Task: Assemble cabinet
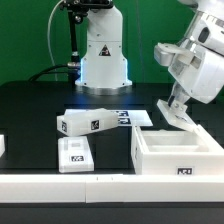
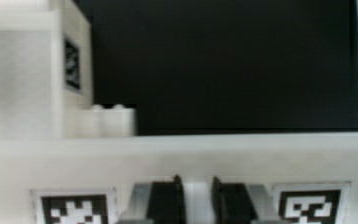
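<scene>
Wrist view: claw [image 2: 195, 192] jaws together on a tagged white panel over the chunky white plastic cabinet box. Only the exterior view shows a loose white tagged panel [image 1: 88, 123] on the black bench [image 1: 40, 100].

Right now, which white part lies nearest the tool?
The tagged panel at the exterior view's right: the tool is closed on it; smaller blocks lie apart.

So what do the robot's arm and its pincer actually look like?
The chunky white robot arm has rounded plastic shells with grey joints. Its broad white base bears a dark triangle sticker; thin black cables run beside it. The gripper ends in two dark blocky fingers.
</scene>
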Robot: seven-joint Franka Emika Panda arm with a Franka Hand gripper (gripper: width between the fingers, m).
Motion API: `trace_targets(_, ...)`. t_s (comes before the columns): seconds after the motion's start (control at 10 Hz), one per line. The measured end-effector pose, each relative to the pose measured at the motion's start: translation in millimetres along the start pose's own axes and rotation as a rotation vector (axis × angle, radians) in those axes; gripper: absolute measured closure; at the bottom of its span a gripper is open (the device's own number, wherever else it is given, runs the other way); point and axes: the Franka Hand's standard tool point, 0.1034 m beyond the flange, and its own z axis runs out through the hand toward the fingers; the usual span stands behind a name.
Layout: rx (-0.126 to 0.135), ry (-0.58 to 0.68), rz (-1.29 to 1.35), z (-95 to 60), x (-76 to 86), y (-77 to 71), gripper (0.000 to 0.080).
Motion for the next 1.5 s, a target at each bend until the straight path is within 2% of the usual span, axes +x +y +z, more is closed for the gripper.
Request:
trace_targets(0.2, -0.006, -0.015, 0.014, 1.1, -2.7, 19.1, 0.0732)
trace_targets(0.3, -0.008, -0.017, 0.019, 2.1, -4.2, 23.9, 0.0732)
trace_targets(0.8, -0.002, -0.023, 0.012, 1.5, -6.7, 26.2, 0.0732)
trace_targets(1.2, -0.015, -0.065, 0.023, -1.0, -7.0, 70.6, 0.0732)
trace_targets(1.5, -0.028, -0.084, 0.016, 0.1, -4.3, 94.2, 0.0732)
